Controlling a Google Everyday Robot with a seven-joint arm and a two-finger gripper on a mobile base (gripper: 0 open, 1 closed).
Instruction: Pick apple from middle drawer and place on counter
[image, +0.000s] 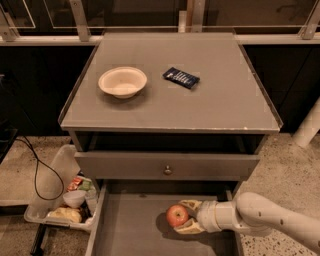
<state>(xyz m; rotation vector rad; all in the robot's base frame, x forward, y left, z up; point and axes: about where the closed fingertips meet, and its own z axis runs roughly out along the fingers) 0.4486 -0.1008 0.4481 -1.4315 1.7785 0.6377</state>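
The red apple with yellowish patches is held low in the open middle drawer, right of centre just above its grey floor. My gripper reaches in from the right on a white arm, with one beige finger behind the apple and one in front, shut on it. The counter is the grey cabinet top above, with a thin raised rim.
A beige bowl and a dark blue packet lie on the counter's far half. A closed drawer front with a round knob sits just above the open drawer. A bin of groceries and a black cable are on the floor at left.
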